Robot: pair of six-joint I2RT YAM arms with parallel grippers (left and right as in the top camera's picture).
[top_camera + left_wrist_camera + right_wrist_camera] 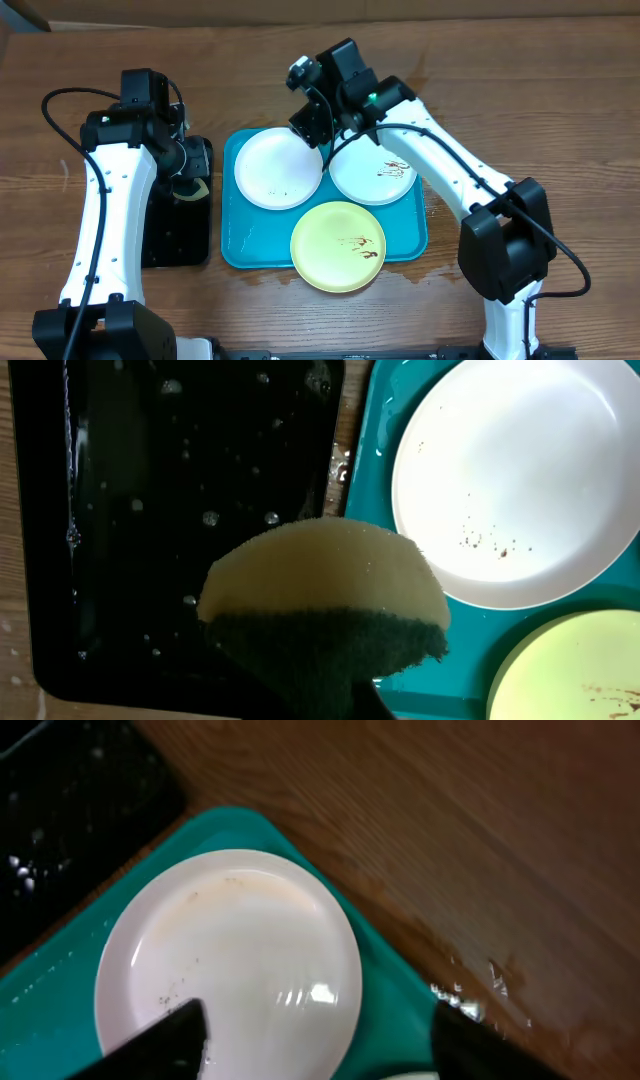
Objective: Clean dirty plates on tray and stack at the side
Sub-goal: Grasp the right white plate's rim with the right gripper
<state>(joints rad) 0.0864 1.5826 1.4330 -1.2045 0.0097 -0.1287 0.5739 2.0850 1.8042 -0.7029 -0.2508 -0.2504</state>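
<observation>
**Right wrist view: jaws wide over a white plate, sponge clamped on the other arm**

From the right wrist camera I see my right gripper (320,1035) spread wide. One dark finger (180,1038) is at the lower left and the other is at the lower right. Neither holds anything. Between and below them lies the near-clean white plate (230,960), which carries only a few dark specks near its lower edge. In the overhead view this gripper hangs over that plate's far right edge, close to where it meets the smeared white plate (372,170).

My left gripper (185,178) is closed on the sponge (320,580), which is bent into an arch in the grip. Its yellow face shows on top and its dark green scouring side is underneath. The sponge fills the lower middle of the left wrist view and hides the fingertips. It sits above the black tray (150,510), which is wet with droplets.

Moving outward, the turquoise tray (240,240) lies just beside the black tray at the middle of the wooden table (560,100). All three plates are on it. The two white ones lie side by side along the far half, touching or nearly so. The smeared one shows brown marks right of its centre. The yellow-green plate (338,246) sits nearest me, streaked with brown, and its edge overhangs the tray's near rim. Water glistens on the table beside the tray's far right corner.
</observation>
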